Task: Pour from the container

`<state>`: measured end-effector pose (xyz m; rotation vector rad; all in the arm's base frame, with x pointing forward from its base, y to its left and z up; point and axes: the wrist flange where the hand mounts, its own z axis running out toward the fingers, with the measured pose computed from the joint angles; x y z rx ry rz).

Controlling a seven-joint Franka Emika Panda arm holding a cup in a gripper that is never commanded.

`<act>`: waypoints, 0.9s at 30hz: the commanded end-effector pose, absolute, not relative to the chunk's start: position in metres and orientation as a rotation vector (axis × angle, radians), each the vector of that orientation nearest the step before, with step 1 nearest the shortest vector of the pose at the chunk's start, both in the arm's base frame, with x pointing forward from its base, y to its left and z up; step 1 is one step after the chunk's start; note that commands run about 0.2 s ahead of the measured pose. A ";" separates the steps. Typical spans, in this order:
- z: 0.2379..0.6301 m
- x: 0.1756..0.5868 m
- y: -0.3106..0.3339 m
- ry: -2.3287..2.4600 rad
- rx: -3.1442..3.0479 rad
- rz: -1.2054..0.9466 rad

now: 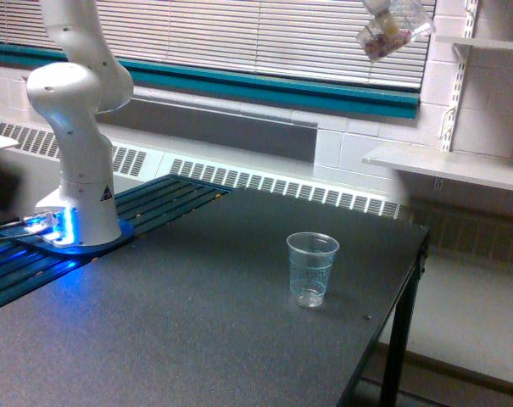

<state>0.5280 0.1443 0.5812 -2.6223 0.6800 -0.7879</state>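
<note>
Setting: a dark speckled table [197, 322] is seen before a window with closed blinds [239, 34], a teal sill band and a radiator grille beneath; white shelves are fixed at the exterior view's right.
Gripper: only a pale sliver of the gripper [380, 7] is shown at the top edge; how far it is open cannot be told, though the container is evidently carried by it.
Container: the container [392, 30] is held high, well above the table, and is tilted.
Contents of container: reddish and pale bits are seen gathered at its lower end.
Receiving cup: a clear ribbed cup [312, 268] is stood upright on the table, apparently empty.
Key relation: the ribbed cup lies far below the container and toward the exterior view's left of it.
Judged next need: lowering and alignment over the cup's mouth would be required before tipping further.
Arm base: the white arm base [78, 161] is mounted at the table's far left, well apart from the cup.
</note>
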 end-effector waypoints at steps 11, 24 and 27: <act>0.536 0.511 0.087 0.813 -2.633 -0.788; 0.478 0.482 0.063 0.884 -2.643 -0.756; 0.463 0.474 0.058 0.901 -2.647 -0.731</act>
